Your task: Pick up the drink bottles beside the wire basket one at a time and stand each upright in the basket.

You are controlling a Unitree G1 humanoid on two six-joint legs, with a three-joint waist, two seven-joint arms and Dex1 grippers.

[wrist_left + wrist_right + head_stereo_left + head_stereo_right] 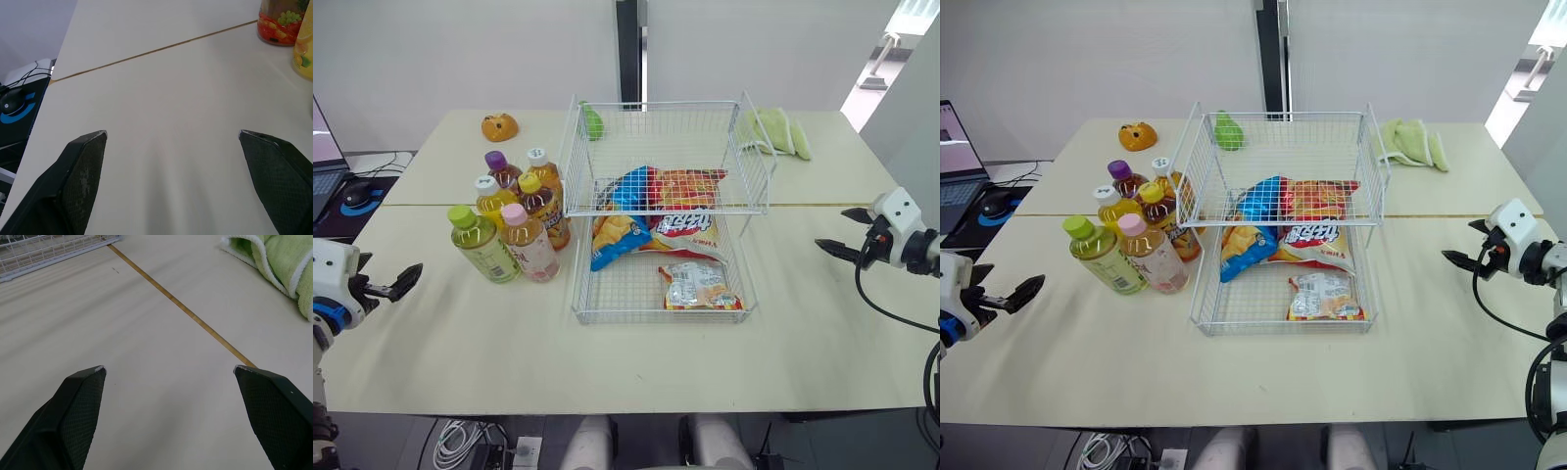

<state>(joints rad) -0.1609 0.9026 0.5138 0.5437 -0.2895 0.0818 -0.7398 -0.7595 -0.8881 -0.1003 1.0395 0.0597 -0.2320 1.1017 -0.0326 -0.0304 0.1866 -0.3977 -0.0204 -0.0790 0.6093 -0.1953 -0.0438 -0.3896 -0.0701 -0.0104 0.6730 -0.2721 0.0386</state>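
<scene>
Starting the job is where things stand, I think: no bottle is in the wire basket (656, 318) yet. In the head views, six bottles (514, 215) stand upright in a tight bunch on the table (460, 343), just beside the basket on the robot's left side. Snack bags (656, 225) lie in the basket and take up the middle and the front right. The front left part of its floor looks bare, so a bottle could stand there.

The left gripper (391, 266) hangs low near the table's left edge, well apart from the bottles. Its fingers are spread with nothing in them. The right gripper (832, 228) hangs on the other side of the basket, fingers spread too, holding nothing.

The left wrist view shows both black fingers (83, 171) wide apart over bare table. The bottoms of two bottles peek in ahead of them. A mouse (10, 103) sits past the table's edge, so there is little room to swing that way.

The right wrist view shows spread fingers (78, 411), the table's seam (186, 311), a basket corner and a green cloth (279, 264).

Next, I think the left gripper should go to the green-cap bottle (484, 245), the closest one. It seems to stand right against the pink-cap bottle (529, 245), so the grab must be gentle or the others may tip. Then it must lift high over the basket wall.
</scene>
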